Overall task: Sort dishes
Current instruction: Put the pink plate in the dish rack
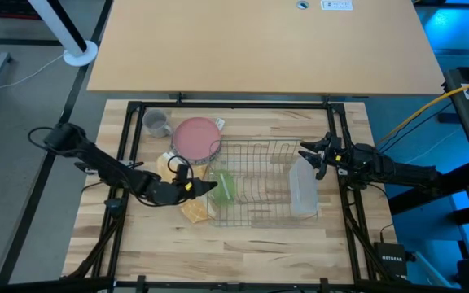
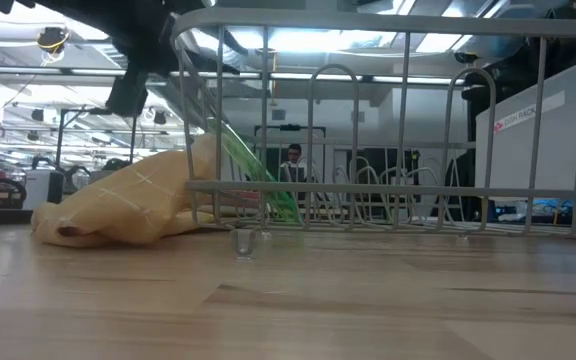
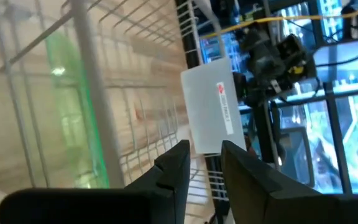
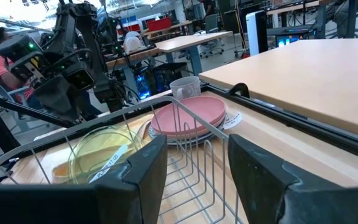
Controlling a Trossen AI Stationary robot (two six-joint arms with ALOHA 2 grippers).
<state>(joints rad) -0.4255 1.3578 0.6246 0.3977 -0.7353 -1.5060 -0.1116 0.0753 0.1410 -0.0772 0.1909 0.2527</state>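
Note:
A small translucent green bowl stands on its edge inside the left end of a wire rack. It leans against the rack's left wall, as the low view shows. My left gripper is open and empty just outside that wall, level with the bowl. My right gripper is open and empty at the rack's far right corner. A pink plate stack and a small grey mug rest on the table, far left of the rack.
A clear oblong plastic tray stands in the rack's right end. A yellow checked cloth lies bunched against the rack's near left corner, under my left gripper. A raised light-brown board spans the far side.

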